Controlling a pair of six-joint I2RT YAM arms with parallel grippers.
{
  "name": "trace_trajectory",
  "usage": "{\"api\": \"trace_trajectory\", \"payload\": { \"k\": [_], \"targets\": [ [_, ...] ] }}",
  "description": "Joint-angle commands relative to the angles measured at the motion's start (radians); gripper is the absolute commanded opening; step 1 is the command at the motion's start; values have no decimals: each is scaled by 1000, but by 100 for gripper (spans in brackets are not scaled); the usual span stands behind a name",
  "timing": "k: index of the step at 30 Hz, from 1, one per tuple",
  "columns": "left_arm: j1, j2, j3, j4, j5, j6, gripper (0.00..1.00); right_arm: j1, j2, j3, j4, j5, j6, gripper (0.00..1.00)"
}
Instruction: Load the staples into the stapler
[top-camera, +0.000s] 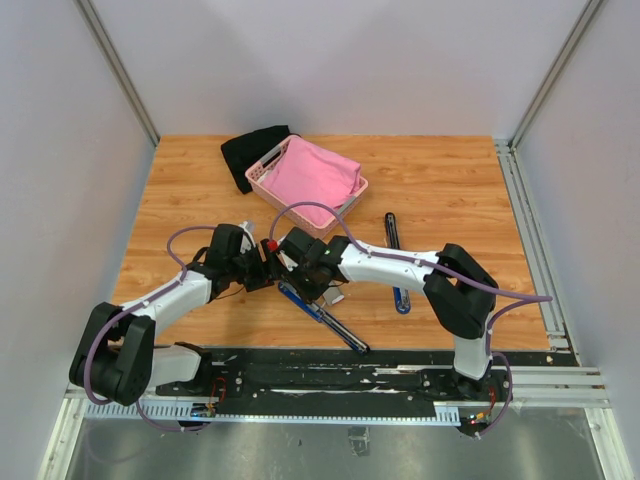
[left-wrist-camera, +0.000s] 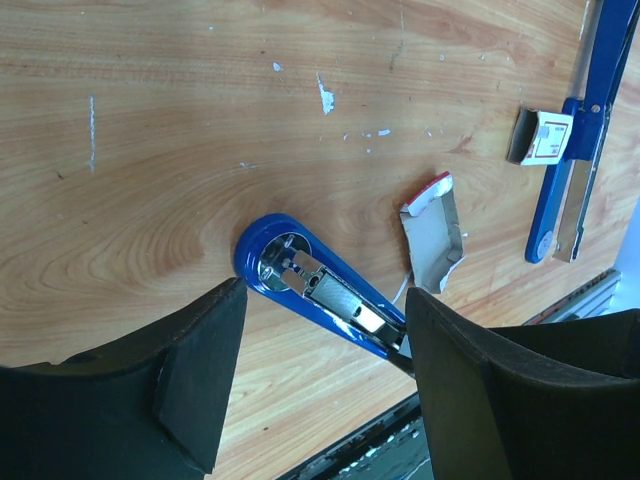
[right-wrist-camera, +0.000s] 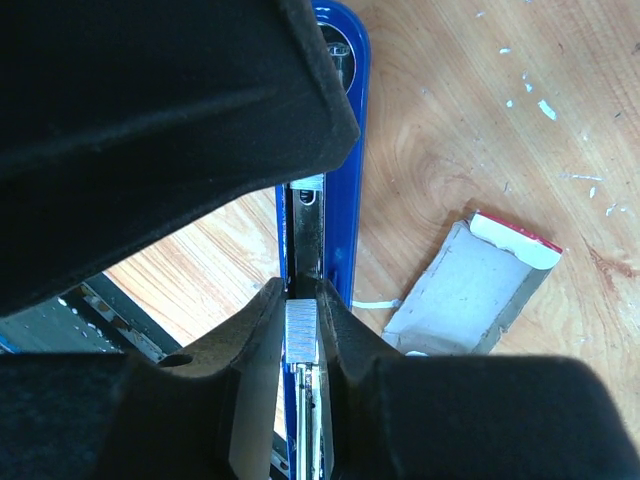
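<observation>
Your right gripper (right-wrist-camera: 302, 318) pinches the staples (right-wrist-camera: 301, 338), a ribbed silvery metal strip. Its long axis lies in line with the steel channel of the open blue stapler (right-wrist-camera: 346, 190) directly beneath it, and it points toward that stapler's rounded end. Your left gripper (left-wrist-camera: 325, 330) hangs above the same rounded end with its black jaws spread wide and gripping nothing, while a torn grey cardboard carton (right-wrist-camera: 470, 295) with a red-and-white flap lies flat on the wood-grain table (right-wrist-camera: 480, 120), just beside the stapler.
</observation>
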Motion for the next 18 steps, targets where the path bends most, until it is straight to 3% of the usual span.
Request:
{"api": "trace_trajectory", "payload": {
  "k": [1, 9, 18],
  "targets": [
    [1, 0, 30, 0, -10, 13, 69, 19, -8, 21, -65, 52, 3, 22],
    [2, 11, 33, 1, -7, 17, 69, 19, -32, 21, -67, 66, 8, 27],
    [3, 22, 37, 4, -7, 19, 69, 19, -22, 11, -66, 60, 5, 22]
  ]
}}
